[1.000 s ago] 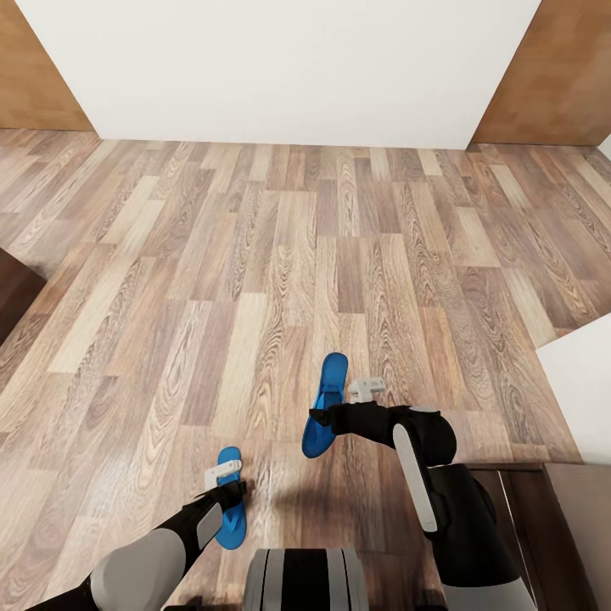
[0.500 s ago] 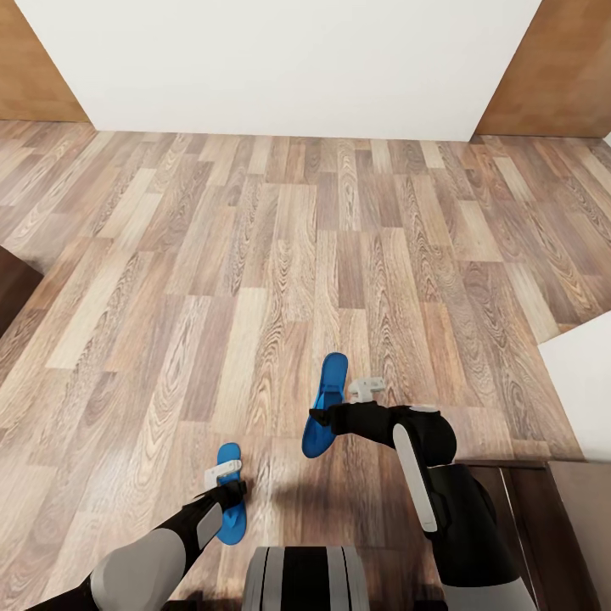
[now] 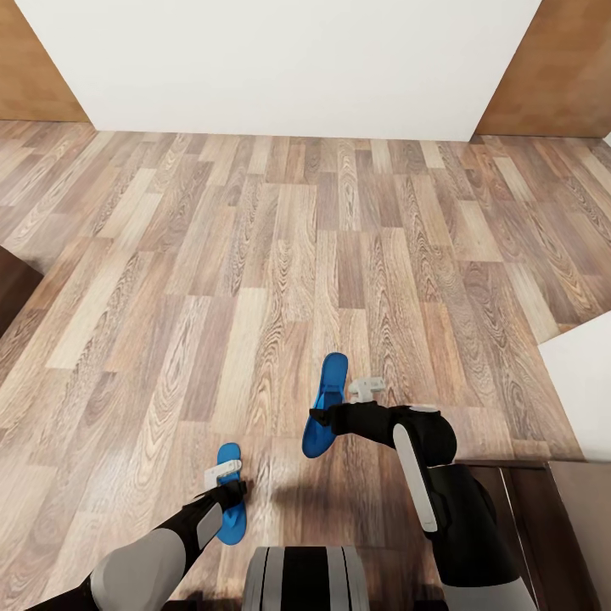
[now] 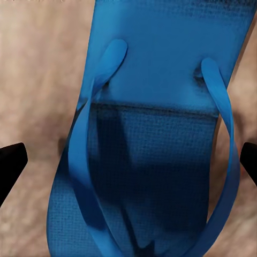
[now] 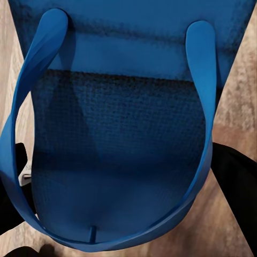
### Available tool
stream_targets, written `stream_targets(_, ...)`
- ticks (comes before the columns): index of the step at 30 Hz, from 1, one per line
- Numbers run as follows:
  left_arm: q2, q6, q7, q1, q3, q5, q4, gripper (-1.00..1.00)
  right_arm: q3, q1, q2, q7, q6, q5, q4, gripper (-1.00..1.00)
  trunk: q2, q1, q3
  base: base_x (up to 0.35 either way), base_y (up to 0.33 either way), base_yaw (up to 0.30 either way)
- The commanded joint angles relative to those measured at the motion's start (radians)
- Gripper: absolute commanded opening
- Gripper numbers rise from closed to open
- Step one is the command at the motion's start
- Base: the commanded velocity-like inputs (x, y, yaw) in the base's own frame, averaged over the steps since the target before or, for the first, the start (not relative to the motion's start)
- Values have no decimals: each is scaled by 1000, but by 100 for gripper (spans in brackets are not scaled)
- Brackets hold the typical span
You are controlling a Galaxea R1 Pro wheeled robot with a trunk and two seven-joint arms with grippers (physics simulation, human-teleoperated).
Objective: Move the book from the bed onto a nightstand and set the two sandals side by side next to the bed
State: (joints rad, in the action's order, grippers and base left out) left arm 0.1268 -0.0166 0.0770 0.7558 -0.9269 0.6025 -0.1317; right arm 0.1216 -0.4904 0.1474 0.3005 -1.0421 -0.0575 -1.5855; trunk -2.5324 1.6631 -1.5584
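Observation:
Two bright blue sandals show in the head view. One sandal (image 3: 325,400) hangs tilted above the floor, with my right gripper (image 3: 319,419) shut across its width; dark fingers (image 5: 233,184) press its edges (image 5: 123,139). The other sandal (image 3: 231,506) lies flat on the planks close to my base. My left gripper (image 3: 226,487) hovers over it, open, its fingertips (image 4: 12,165) spread wide on either side of the sole (image 4: 160,107). A pale corner of the bed (image 3: 584,383) shows at the right edge. The book is out of view.
Wood-plank floor (image 3: 280,246) stretches ahead to a white wall (image 3: 280,68) flanked by brown panels (image 3: 552,76). Dark brown wood (image 3: 530,509) lies low on the right below the mattress; bed frame or nightstand, I cannot tell. Another dark wooden piece (image 3: 13,288) juts in at the left.
A second ago the whole picture shifted slightly, so the camera moved. Since then nothing has moved; the right gripper still holds its sandal.

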Motion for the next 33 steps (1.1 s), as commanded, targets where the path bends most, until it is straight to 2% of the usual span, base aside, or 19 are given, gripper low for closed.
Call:
stream_targets(1, 1, -2, 3, 0, -7, 10, 0, 100, 0, 0, 0, -3, -5, -7, -1, -100, 0, 0, -1, 0, 0, 0)
stream_targets(8, 1, -2, 3, 0, -7, 10, 0, 100, 0, 0, 0, -3, -5, -7, -1, -100, 0, 0, -1, 0, 0, 0)
stream_targets(11, 1, -2, 3, 0, -7, 10, 0, 100, 0, 0, 0, -3, -5, -7, -1, -100, -1, 1, -12, 0, 0, 0)
stream_targets(33, 1, -3, 3, 0, -7, 10, 0, 100, 0, 0, 0, -3, -5, -7, -1, -100, -1, 1, -12, 0, 0, 0)
